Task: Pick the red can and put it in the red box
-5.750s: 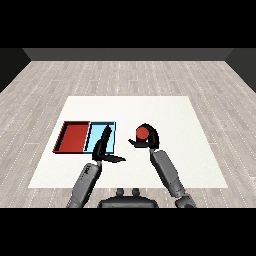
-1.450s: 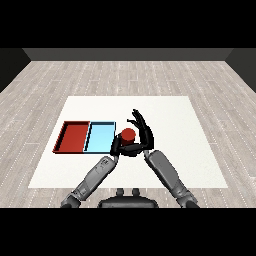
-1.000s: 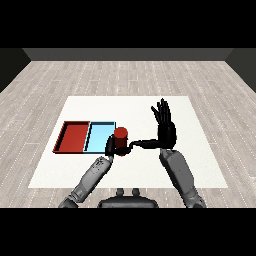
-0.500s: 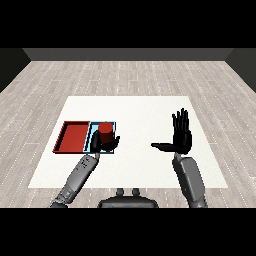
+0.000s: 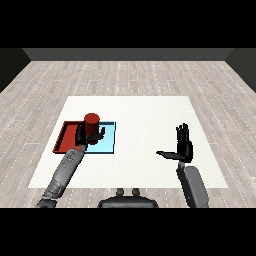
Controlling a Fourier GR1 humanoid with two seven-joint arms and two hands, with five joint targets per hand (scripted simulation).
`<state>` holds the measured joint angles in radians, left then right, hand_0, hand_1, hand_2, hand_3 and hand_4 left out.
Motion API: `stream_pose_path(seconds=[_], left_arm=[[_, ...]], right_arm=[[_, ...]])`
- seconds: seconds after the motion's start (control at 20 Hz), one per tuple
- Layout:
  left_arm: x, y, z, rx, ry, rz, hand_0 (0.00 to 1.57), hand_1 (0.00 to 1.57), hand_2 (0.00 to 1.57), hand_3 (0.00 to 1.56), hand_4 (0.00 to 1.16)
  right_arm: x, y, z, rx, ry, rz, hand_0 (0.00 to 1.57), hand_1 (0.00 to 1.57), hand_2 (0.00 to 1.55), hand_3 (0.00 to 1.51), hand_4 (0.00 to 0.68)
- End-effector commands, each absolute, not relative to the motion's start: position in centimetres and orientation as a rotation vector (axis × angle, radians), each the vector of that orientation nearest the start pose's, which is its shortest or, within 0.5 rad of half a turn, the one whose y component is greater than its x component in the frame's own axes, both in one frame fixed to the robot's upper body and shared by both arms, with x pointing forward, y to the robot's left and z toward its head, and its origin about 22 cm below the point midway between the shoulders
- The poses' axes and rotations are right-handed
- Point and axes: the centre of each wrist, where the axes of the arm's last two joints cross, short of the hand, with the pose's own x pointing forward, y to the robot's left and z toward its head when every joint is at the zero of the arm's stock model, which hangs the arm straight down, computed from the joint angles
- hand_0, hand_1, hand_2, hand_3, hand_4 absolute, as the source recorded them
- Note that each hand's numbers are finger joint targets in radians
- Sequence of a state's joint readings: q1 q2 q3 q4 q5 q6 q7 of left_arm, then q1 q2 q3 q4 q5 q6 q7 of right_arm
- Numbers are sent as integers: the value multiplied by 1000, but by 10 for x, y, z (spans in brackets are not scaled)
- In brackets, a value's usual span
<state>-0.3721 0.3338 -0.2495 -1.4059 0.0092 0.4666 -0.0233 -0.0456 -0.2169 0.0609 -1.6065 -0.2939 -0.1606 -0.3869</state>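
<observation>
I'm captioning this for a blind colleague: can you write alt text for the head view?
The robot's left hand holds an upright red can over the seam between the red tray and light blue tray on a white table. Its right hand is open, off to the right.

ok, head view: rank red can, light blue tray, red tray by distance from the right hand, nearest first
Measured from the right hand, open at the table's right:
1. Light blue tray, left of centre, nearest.
2. Red can, held by the left hand near the seam between the trays.
3. Red tray, farthest left.
</observation>
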Motion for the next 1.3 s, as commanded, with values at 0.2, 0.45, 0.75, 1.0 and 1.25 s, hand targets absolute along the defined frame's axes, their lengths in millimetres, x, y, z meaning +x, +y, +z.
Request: stream_pose_path(seconds=[0.2,0.45,0.75,1.0,1.25], left_arm=[[365,300,72,635,-1616,-172,1532,1532,1460,1441,1084],[355,347,17,750,-1433,-126,1571,1571,1571,1476,1105],[351,377,-19,817,-1280,-126,1571,1571,1571,1501,1040],[345,374,-42,897,-1067,-146,697,697,753,825,826],[347,370,-47,880,-955,-117,798,798,749,0,709]], right_arm=[[243,-276,2,-32,-1941,-153,0,0,0,0,0],[247,-266,-5,-38,-1969,-110,0,0,0,0,0],[255,-276,-2,-70,-2019,-90,0,0,0,0,0],[259,-269,0,-81,-2050,-71,0,0,0,0,0],[246,-284,3,-67,-2086,-77,0,0,0,0,0]])
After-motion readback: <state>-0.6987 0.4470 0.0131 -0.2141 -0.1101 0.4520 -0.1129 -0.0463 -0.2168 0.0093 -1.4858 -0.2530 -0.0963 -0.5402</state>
